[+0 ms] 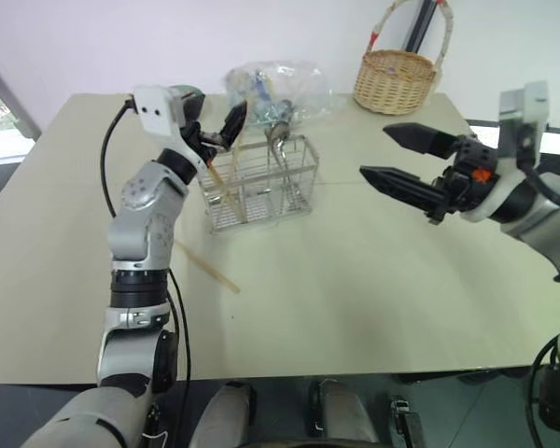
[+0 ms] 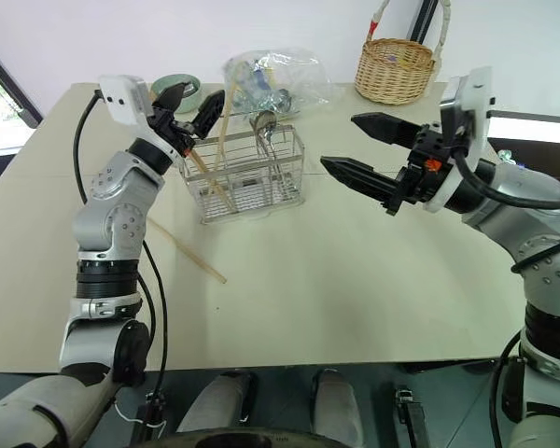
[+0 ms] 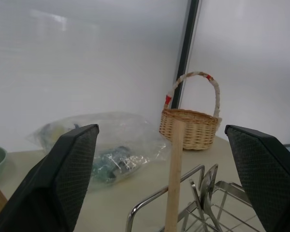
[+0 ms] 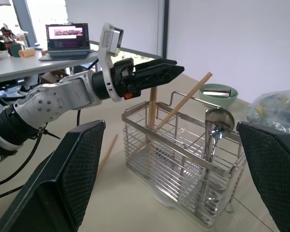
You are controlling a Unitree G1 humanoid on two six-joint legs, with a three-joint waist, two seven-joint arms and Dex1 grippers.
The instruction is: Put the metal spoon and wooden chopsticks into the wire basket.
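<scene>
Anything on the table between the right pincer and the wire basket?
No. In the left eye view, bare table separates the right pincer from the wire basket, which holds the metal spoon.

silver wire basket, light-brown wooden chopsticks, shiny metal spoon, tan wicker basket

My left gripper hangs spread above the wire basket, where two wooden chopsticks and the metal spoon stand. Another chopstick lies on the table; my right gripper hovers wide apart beside the basket.
</scene>
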